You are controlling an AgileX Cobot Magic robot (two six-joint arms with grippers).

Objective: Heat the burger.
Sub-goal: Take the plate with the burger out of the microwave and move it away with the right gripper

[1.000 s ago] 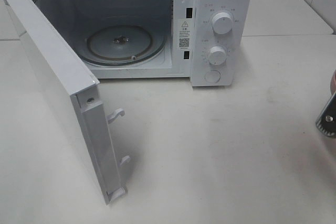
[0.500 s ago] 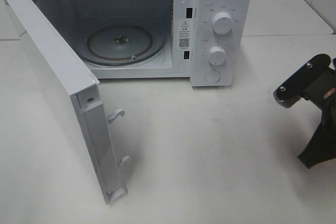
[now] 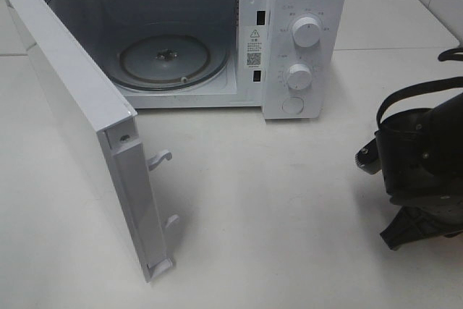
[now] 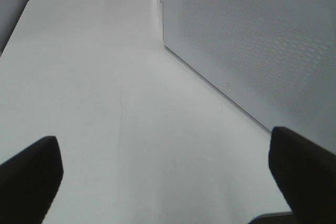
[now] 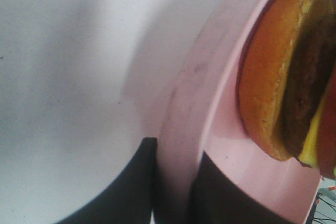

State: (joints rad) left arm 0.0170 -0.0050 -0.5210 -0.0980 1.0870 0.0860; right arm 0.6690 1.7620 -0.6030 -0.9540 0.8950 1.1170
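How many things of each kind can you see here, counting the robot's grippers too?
Microwave: 1
Glass turntable: 1
Knobs: 2
Round button: 1
Pink plate: 1
Burger: 1
Grippers, left gripper, right gripper: 2
Total: 9

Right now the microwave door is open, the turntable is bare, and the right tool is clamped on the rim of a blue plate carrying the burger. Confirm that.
One thing is wrong: the plate is pink, not blue, as the right wrist view shows. The rest holds: the microwave door is open, the turntable is bare, and the right tool is clamped on the rim of the plate carrying the burger.
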